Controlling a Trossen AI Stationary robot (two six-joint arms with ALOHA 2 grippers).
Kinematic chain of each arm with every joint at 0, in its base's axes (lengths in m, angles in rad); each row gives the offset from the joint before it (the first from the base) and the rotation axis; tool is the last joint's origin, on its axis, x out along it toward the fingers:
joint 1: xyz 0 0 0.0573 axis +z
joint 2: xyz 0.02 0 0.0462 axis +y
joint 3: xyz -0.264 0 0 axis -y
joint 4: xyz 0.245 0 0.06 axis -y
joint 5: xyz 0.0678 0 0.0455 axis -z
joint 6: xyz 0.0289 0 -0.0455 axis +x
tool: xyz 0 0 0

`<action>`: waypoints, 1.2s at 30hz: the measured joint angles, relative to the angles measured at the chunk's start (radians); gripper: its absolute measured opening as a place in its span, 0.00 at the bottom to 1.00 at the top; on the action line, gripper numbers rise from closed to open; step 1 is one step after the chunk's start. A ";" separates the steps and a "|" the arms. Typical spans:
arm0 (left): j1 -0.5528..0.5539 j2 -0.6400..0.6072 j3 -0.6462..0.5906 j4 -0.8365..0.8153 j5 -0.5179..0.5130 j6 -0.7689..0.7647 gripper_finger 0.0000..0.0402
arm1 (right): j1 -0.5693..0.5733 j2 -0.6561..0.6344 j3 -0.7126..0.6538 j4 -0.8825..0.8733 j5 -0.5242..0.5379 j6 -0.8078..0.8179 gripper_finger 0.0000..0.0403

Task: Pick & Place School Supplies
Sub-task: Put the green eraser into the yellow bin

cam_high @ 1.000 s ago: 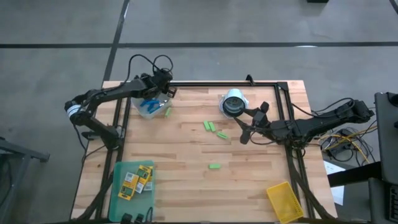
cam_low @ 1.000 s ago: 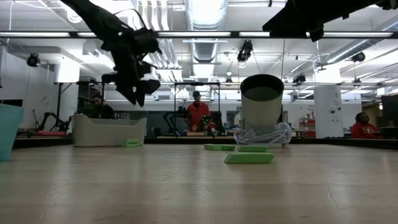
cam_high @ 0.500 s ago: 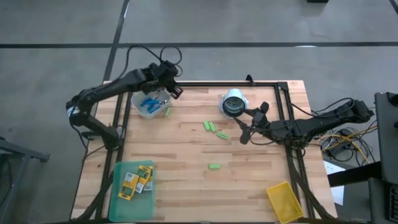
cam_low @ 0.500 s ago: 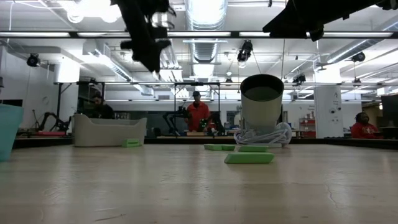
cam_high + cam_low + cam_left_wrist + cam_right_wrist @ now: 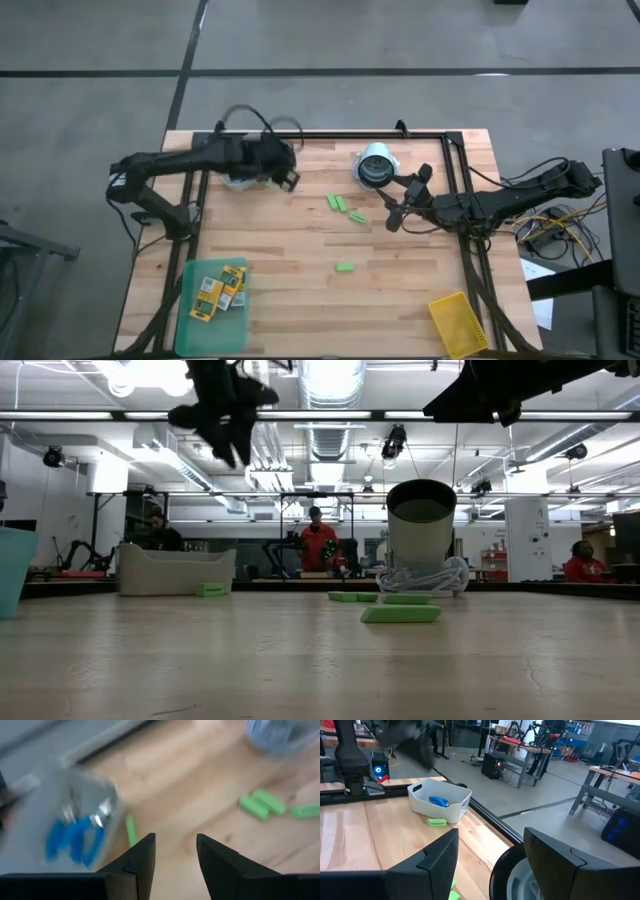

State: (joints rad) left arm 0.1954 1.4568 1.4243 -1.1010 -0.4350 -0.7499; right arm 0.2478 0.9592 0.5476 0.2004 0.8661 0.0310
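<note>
From above, the left gripper (image 5: 285, 172) hangs beside the white bin (image 5: 238, 181), while its wrist view shows parted, empty fingers (image 5: 141, 855), blue scissors (image 5: 75, 836) binned, and green erasers (image 5: 261, 803) loose on the table, probably next; the right gripper (image 5: 487, 855), spread wide, waits by the cup (image 5: 375, 166).

The left arm is reaching in from the table's left edge toward the rear, its forearm lying nearly level across the high view, and the left gripper (image 5: 284, 172) is hanging well above the tabletop (the low view shows it up near the ceiling lights). Its two dark fingers (image 5: 141, 857) are standing parted with nothing between them. The right arm is stretching in from the right side, and the right gripper (image 5: 398, 200) is pointing inward, its fingers (image 5: 440, 855) spread wide and holding nothing.
</note>
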 joint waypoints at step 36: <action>0.147 0.001 -0.589 0.577 0.034 0.040 0.37 | 0.000 -0.001 -0.001 -0.031 0.000 0.024 0.54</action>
State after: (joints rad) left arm 0.3425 1.4574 0.8354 -0.5245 -0.4011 -0.7097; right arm 0.2478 0.9585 0.5468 0.1696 0.8661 0.0550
